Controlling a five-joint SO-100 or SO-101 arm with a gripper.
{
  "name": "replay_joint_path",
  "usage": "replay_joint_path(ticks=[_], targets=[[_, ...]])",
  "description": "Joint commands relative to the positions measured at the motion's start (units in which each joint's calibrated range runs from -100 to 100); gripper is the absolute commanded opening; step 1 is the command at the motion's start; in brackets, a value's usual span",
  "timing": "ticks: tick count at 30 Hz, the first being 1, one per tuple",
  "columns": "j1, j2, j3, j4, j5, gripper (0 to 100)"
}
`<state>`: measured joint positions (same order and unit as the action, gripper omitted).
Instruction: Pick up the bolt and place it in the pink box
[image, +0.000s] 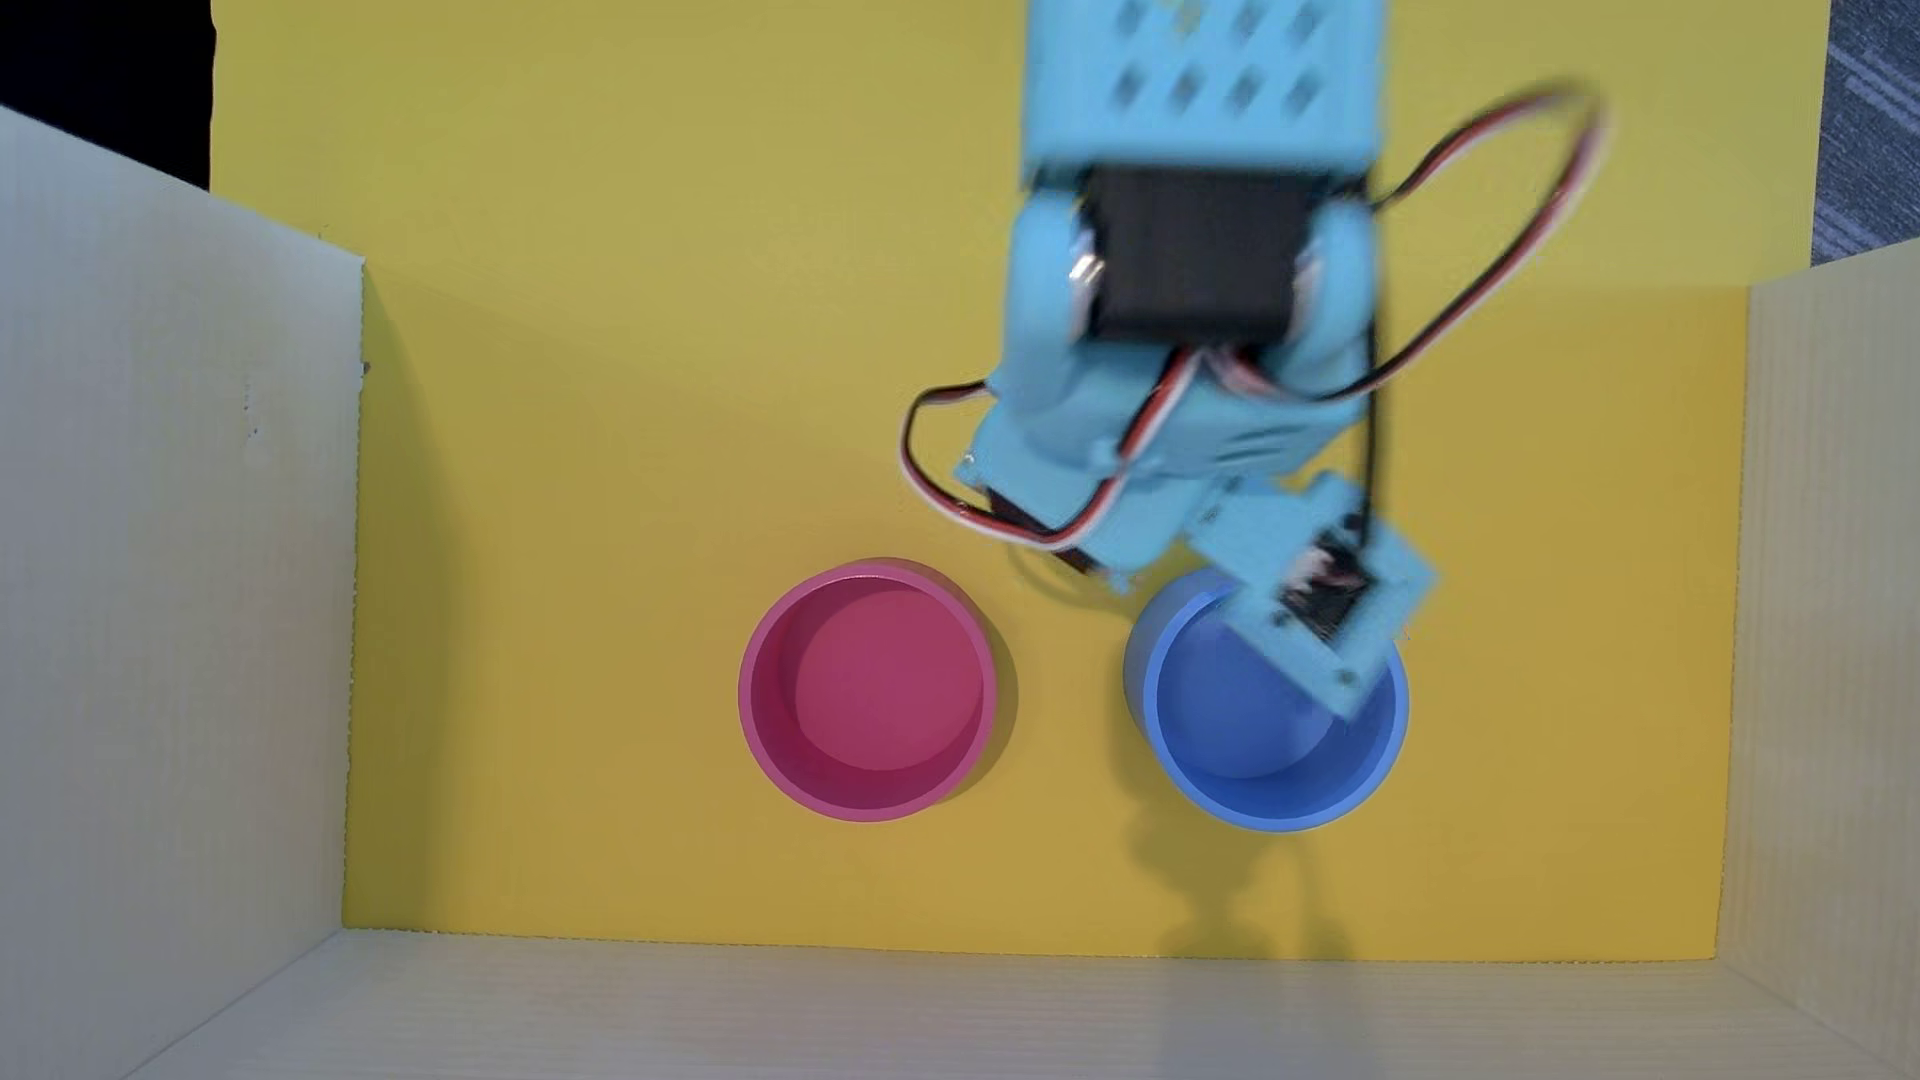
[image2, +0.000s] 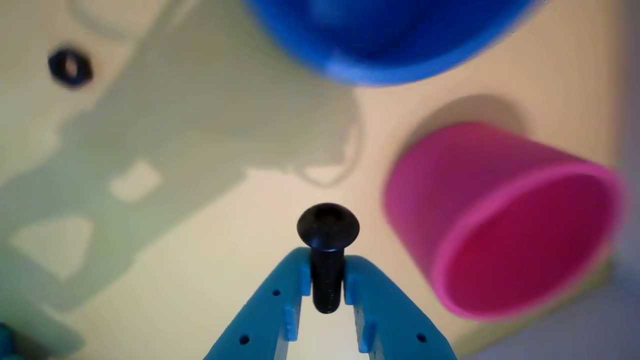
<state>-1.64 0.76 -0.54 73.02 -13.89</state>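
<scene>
In the wrist view my blue gripper is shut on the black bolt. It holds the threaded shaft, and the rounded head sticks out past the fingertips, above the yellow floor. The pink box stands to the right of the bolt, its open mouth empty. In the overhead view the pink box sits at the lower middle, and my blue arm reaches down to its right, over the rim of the blue cup. The fingers and the bolt are hidden under the arm there.
A blue round cup stands right of the pink box and shows at the top of the wrist view. A small black nut lies on the floor at the upper left. White cardboard walls enclose the yellow floor.
</scene>
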Motion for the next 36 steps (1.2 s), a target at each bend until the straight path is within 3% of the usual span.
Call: replay_joint_path(ticks=[1, 7, 13, 30, 33, 36], targets=[[2.16, -3.37, -5.93, 0.55, 0.27, 1], [5.25, -3.2, -6.2, -2.88, 0.32, 1], [7.67, 0.33, -6.92, -9.23, 4.54, 1], [7.97, 7.74, -6.92, -18.41, 4.54, 2], [7.97, 7.74, -6.92, -17.81, 4.54, 8], [7.97, 7.49, -6.74, -17.64, 4.6, 21]])
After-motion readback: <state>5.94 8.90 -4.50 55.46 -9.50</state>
